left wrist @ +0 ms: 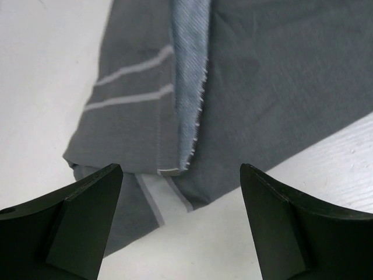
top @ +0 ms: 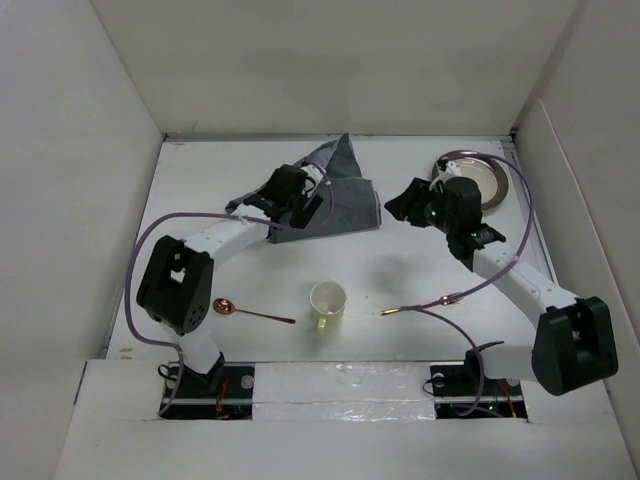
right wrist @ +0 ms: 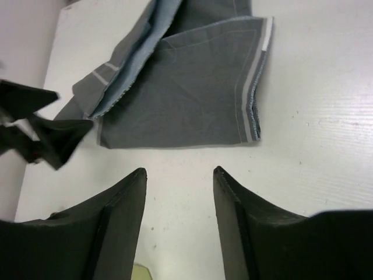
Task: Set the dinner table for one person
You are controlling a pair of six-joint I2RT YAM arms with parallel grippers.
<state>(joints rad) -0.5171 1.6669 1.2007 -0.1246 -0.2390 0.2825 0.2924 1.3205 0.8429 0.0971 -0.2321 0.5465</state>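
Dinner table [top: 400,270] spreads under left gripper [left wrist: 178,175], jaws apart over cloth mat [left wrist: 262,87].

bright, even overhead light; soft shadows; wrist views slightly blurred.

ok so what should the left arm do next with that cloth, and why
Probably lower the left gripper and close on the cloth mat's folded-over edge. It is open right above that fold, and the mat lies rumpled rather than flat, so it likely needs pulling out flat on the dinner table.
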